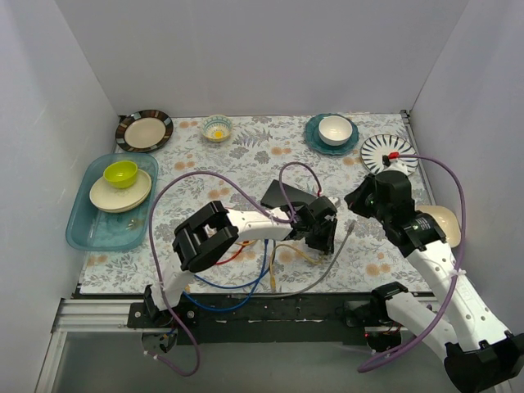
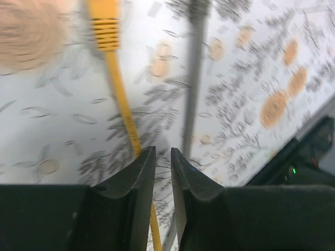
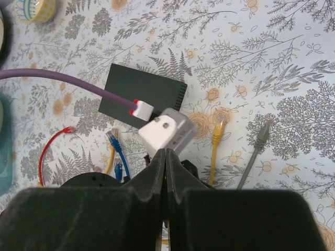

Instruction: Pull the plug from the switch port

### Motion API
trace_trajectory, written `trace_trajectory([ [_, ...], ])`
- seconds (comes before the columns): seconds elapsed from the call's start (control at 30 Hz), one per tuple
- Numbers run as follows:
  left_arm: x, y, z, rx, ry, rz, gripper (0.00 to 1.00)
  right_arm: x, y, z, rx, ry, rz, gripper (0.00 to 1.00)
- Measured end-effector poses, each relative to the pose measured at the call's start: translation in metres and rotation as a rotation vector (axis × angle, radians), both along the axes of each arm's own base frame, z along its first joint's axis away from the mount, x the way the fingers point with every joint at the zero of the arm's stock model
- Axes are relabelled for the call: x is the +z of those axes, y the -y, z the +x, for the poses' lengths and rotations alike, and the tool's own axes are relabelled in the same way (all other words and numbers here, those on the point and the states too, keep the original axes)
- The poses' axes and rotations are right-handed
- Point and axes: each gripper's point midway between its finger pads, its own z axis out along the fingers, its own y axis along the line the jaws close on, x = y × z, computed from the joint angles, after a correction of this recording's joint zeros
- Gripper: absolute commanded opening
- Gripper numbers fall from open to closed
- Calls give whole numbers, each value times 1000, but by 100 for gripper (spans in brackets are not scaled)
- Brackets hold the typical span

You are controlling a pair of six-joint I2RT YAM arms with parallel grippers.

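Switch (image 3: 144, 94) lies flat, yellow cable (image 2: 118, 89) seemingly already unplugged before its sockets; left claw (image 2: 162, 151) hangs barely parted, empty, over that cable, right claw (image 3: 165, 152) clenched empty alongside, keeping clear.

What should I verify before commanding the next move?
1. Yellow plug, grey plug and red plug out of the switch: ok, all lie loose on the table.
2. Blue plug out: seemingly ok; it lies close to the switch's near edge, apart.
3. No plug left in: cannot tell; the left arm's wrist camera hides part of that edge.
4. Left gripper free of the yellow cable: cannot tell; fingers nearly together over it.
5. Right gripper empty: ok, shut on nothing.
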Motion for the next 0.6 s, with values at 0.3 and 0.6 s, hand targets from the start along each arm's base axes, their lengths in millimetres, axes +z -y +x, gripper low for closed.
trace_trajectory([
  [0.3,-10,-99,27,381,90,180,13,-33,3,-6,-8,-67,-23,7],
  [0.6,-9,-264,58,824,-44,223,14,-57,-3,-5,-2,-115,-7,7],
])
